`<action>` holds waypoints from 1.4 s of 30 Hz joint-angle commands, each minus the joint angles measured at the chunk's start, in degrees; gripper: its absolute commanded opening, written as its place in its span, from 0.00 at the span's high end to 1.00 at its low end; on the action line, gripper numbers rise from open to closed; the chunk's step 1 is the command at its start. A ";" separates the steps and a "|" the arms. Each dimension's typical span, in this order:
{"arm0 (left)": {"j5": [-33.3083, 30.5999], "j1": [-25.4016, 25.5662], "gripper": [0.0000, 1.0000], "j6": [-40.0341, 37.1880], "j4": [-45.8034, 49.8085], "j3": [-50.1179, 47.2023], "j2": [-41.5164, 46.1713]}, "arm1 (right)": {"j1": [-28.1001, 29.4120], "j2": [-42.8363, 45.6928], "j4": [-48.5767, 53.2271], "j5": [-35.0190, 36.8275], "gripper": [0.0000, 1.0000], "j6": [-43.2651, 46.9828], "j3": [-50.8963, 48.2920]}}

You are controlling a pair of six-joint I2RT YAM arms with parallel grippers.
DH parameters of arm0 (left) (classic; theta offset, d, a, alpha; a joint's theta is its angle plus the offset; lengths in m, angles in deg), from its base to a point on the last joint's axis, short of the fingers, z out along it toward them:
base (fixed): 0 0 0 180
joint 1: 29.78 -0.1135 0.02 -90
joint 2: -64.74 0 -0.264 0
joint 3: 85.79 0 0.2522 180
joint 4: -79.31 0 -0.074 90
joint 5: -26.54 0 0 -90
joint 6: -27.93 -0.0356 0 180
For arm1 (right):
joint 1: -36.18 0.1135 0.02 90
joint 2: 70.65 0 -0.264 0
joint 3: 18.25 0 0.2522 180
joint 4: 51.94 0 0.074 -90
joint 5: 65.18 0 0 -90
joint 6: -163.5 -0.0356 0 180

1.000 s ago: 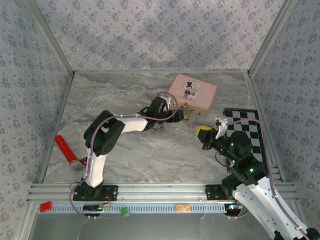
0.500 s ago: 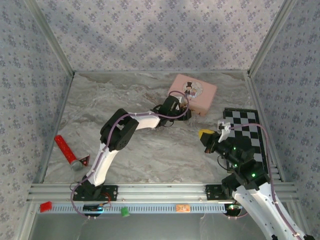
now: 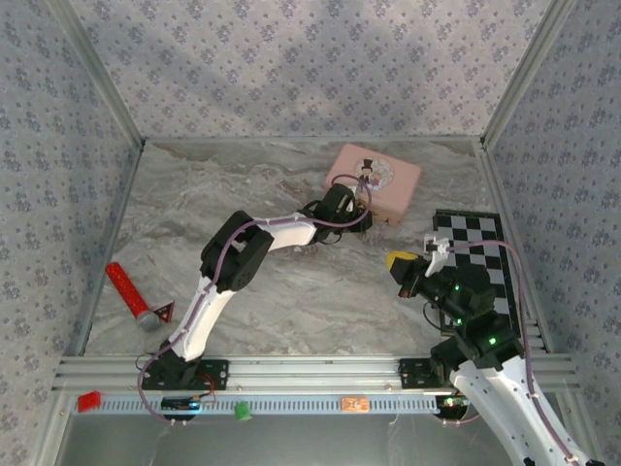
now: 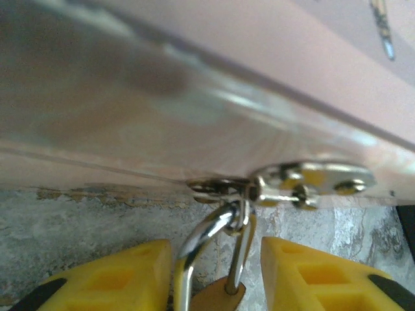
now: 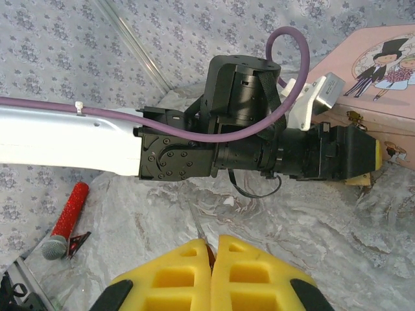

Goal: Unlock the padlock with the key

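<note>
The pink tin (image 3: 378, 180) stands at the back of the table. From its metal hasp (image 4: 311, 181) hangs the padlock (image 4: 213, 298), a brass body on a silver shackle (image 4: 194, 243). My left gripper (image 4: 217, 259) is right up against the tin's front, one yellow finger on each side of the padlock. A gap still shows at the right finger, so it is open around the lock. My right gripper (image 5: 213, 243) hovers to the right, a little short of the tin. It is shut on the key (image 5: 198, 223), whose thin silver blade pokes out between the fingers toward the left arm.
A red microphone (image 3: 128, 294) and a small clip (image 3: 163, 313) lie at the left wall. A black-and-white checkered board (image 3: 480, 257) lies at the right, under my right arm. The left arm's forearm (image 5: 78, 146) stretches across in front of the right gripper.
My left arm has reached forward to the tin's front, and its jaws have narrowed around the padlock. The right gripper has barely shifted and stays shut on the key.
</note>
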 commanded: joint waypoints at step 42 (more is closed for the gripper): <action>-2.54 -4.75 0.88 3.07 -9.67 -22.52 13.65 | -1.40 -1.18 -0.75 -1.10 1.00 -2.94 -1.03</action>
